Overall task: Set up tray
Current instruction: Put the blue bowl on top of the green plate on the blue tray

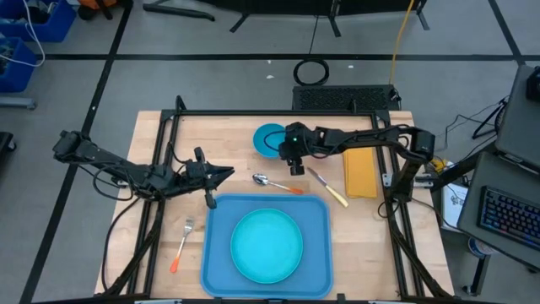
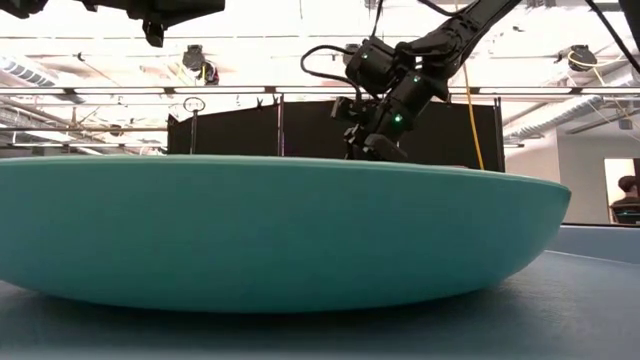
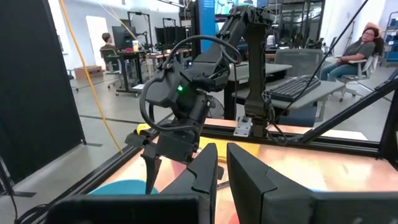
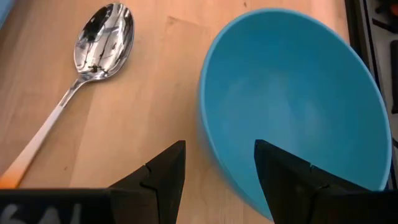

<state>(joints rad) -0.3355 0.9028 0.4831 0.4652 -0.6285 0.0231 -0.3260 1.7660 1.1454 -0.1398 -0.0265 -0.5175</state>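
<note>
1. Overhead, the right arm reaches from the right edge of the wooden surface [image 1: 371, 245] toward the far middle, its forearm stretched leftward and the wrist bent down.
2. The right gripper [image 1: 296, 169] hangs just beside the blue bowl [image 4: 298, 99]; its jaws are spread, one finger over the bowl's near rim and the other over bare wood.
3. A spoon [image 4: 102, 43] lies on the wood beside the bowl, apart from it and from both fingers.
4. The left arm comes in from the left edge, held high and nearly level, its gripper [image 1: 224, 173] pointing right, near the tray's far left corner.
5. Its jaws are nearly pressed together and hold nothing.
6. The tray [image 1: 316, 253] sits at the near middle of the surface with a round turquoise plate [image 1: 267, 245] on it.
7. A fork [image 1: 184, 241] lies left of the tray; a knife [image 1: 327, 187] and a yellow napkin [image 1: 361, 173] lie beyond its far right corner.
</note>
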